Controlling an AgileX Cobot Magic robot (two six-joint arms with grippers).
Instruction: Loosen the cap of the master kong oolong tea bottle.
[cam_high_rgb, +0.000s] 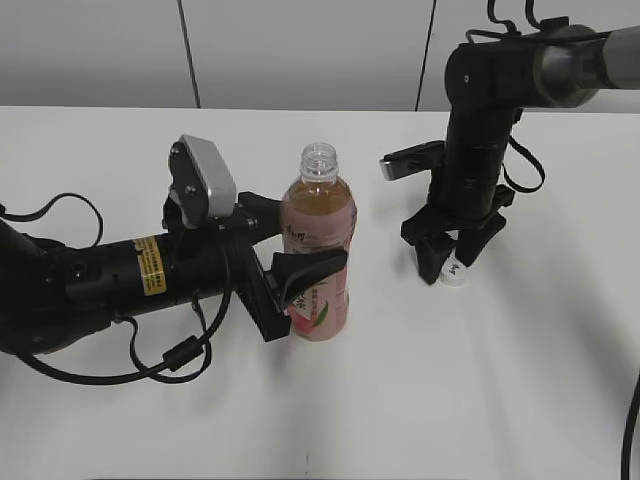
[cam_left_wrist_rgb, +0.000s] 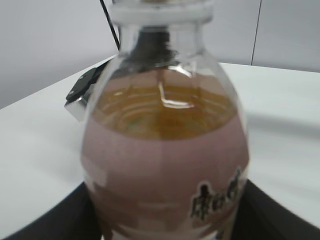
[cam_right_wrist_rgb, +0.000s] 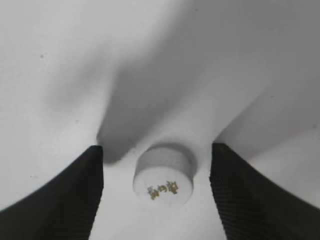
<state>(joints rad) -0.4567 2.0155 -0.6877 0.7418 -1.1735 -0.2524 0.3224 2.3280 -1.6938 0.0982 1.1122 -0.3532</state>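
Exterior view: the master kong oolong tea bottle (cam_high_rgb: 318, 250) stands upright near the middle of the white table (cam_high_rgb: 480, 380), its neck bare and uncapped. The left gripper (cam_high_rgb: 290, 265) clamps the bottle's labelled body from the side, one finger across the front of the label. To the right, well apart from the bottle, the right gripper (cam_high_rgb: 452, 262) points down at the table with the cap (cam_high_rgb: 455, 275) lying between its fingertips.

Left wrist view: the bottle (cam_left_wrist_rgb: 165, 150) fills the frame, amber tea above the pink label, dark fingers (cam_left_wrist_rgb: 45, 220) flanking it low on both sides.

Right wrist view: the cap (cam_right_wrist_rgb: 164, 176) rests on the table (cam_right_wrist_rgb: 60, 75), top up, gold print showing. The right gripper's fingers (cam_right_wrist_rgb: 65, 200) are spread, clear of the cap on both sides.
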